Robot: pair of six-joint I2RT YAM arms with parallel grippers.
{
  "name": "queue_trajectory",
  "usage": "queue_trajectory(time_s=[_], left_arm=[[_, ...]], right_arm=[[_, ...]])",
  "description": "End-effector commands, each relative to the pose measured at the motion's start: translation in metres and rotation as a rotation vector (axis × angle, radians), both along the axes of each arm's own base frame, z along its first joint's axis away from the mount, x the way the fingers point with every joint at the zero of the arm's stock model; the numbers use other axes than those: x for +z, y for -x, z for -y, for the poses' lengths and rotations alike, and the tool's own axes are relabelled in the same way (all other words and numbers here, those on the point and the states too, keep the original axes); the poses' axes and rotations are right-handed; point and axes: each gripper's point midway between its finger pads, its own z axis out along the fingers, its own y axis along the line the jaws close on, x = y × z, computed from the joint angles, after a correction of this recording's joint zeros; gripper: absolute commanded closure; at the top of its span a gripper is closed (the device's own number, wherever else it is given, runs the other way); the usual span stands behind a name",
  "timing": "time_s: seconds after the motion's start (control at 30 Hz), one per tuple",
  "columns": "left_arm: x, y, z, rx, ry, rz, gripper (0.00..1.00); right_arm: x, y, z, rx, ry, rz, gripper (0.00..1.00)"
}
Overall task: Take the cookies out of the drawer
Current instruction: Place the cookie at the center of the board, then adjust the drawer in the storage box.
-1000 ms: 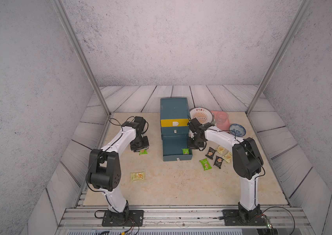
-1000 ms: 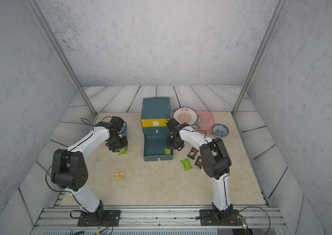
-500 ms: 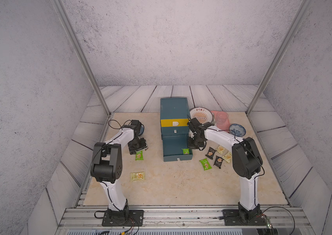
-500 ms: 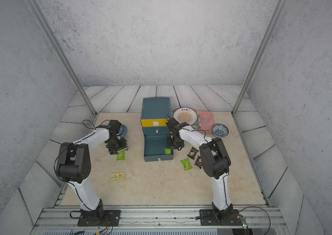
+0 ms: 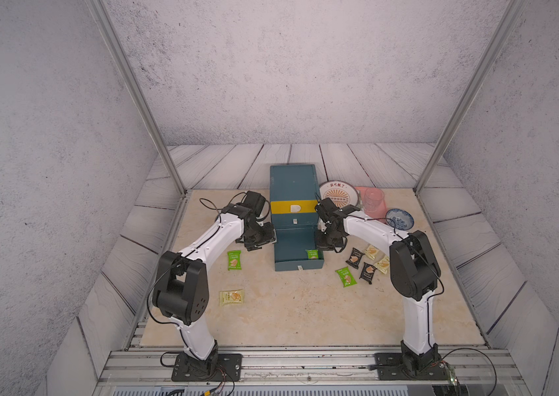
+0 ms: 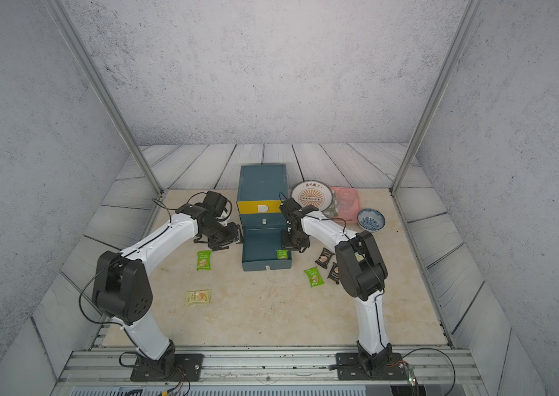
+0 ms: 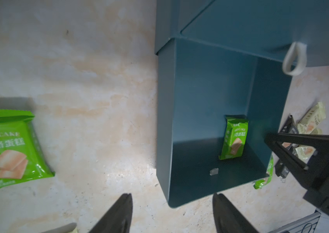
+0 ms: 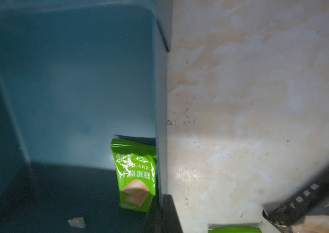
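Note:
The teal drawer stands pulled out of its cabinet. One green packet of cookies leans in its front right corner. More cookies lie on the table: a green packet and a pale yellow one to the left, and green, black and pale yellow ones to the right. My left gripper hangs open and empty beside the drawer's left wall. My right gripper is shut at the drawer's right wall.
The teal cabinet has a yellow drawer front above the open one. A patterned plate, a pink cup and a blue bowl stand at the back right. Metal posts mark the back corners.
My left gripper opened and left the green packet on the table left of the drawer, then swung back right to the drawer's side. The right arm has not moved.

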Motion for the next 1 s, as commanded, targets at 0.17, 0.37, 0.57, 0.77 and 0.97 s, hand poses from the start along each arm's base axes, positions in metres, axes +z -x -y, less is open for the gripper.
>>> queue_trajectory(time_s=[0.17,0.37,0.57,0.77,0.97], left_arm=[[-0.030,-0.001,0.009,0.000,-0.089,-0.110,0.44],[-0.061,0.005,0.012,-0.003,-0.120,-0.156,0.51],[-0.077,0.001,0.016,0.021,-0.129,-0.161,0.65],[-0.091,0.006,0.017,0.011,-0.144,-0.190,0.84],[-0.089,0.003,0.020,0.006,-0.134,-0.183,0.90]], right_arm=[[-0.007,-0.004,0.005,-0.016,0.026,-0.009,1.00],[-0.007,-0.004,0.005,-0.011,0.028,-0.010,1.00],[-0.010,-0.001,0.008,-0.010,0.035,-0.020,1.00],[-0.007,-0.001,0.008,-0.003,0.037,-0.014,1.00],[0.001,0.000,0.012,-0.001,0.044,0.000,0.87]])
